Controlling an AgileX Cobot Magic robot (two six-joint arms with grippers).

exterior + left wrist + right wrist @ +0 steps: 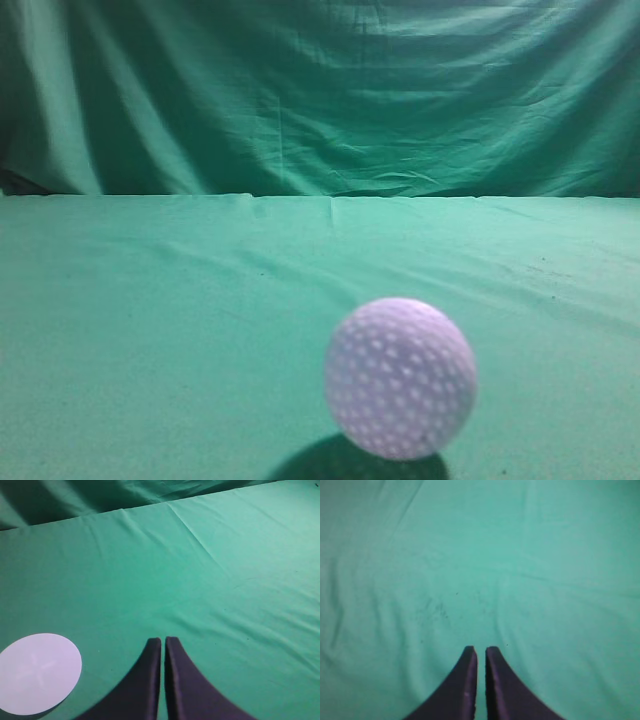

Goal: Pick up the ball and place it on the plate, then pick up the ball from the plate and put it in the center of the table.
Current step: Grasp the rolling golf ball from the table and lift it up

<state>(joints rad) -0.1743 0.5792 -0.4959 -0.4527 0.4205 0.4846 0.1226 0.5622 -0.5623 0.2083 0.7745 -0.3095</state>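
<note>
The desk [150, 300] is covered in wrinkled green cloth, and a draped green backdrop [320, 90] hangs behind its far edge. All positions below are given relative to the plate.

The plate [37, 672] is a flat white disc lying on the desk. It appears only in the left wrist view, low and to the left of the left gripper [163, 641]. It carries nothing.

The left gripper hangs above bare cloth just beside the plate, with its jaws pressed nearly together and nothing between them. The right gripper [480, 650] is equally narrow and empty, over plain cloth; the plate does not appear in its view.

The ball [400, 378] rests on the desk close to the exterior camera, casting a shadow beneath it. Its position relative to the plate cannot be determined, since no view shows both. Being spherical, it has no long axis or heading, so any approach direction suits.

Judgement: both arms appear parked clear of the ball, either before the first pick or after the final placement.
</note>
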